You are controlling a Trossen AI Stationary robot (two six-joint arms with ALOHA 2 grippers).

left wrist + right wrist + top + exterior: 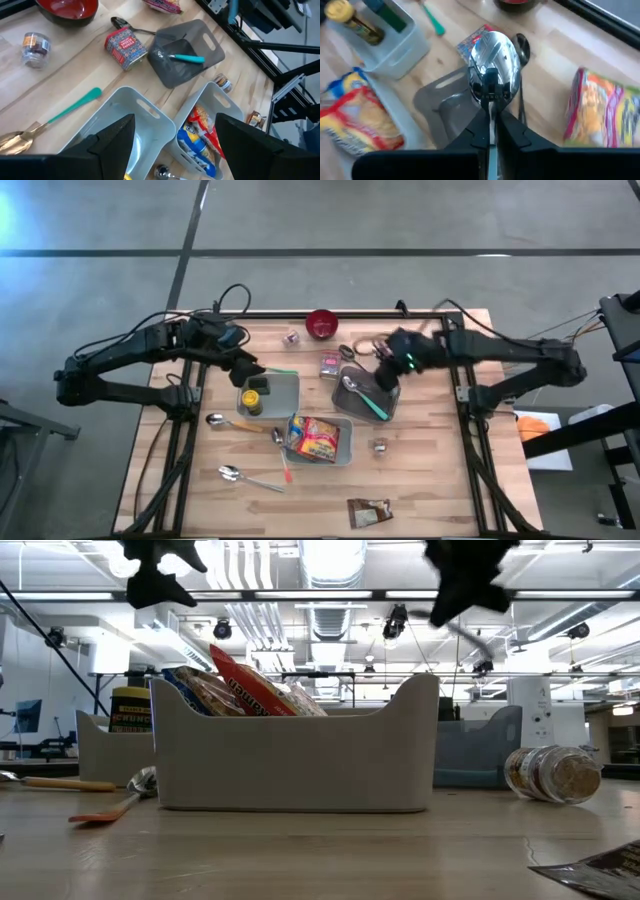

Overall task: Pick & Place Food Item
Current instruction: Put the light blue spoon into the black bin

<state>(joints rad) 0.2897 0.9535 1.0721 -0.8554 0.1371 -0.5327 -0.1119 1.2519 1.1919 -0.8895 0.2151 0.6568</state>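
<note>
Above the grey bin [362,398] near the worktop's far edge, my right pincer [491,107] clamps a spoon [493,52], handle pointing straight back between my fingers.

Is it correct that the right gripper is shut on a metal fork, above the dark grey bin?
Not quite. The right gripper is shut on a metal spoon, not a fork; the right wrist view shows its rounded shiny bowl. The rest holds: it is above the dark grey bin.
</note>
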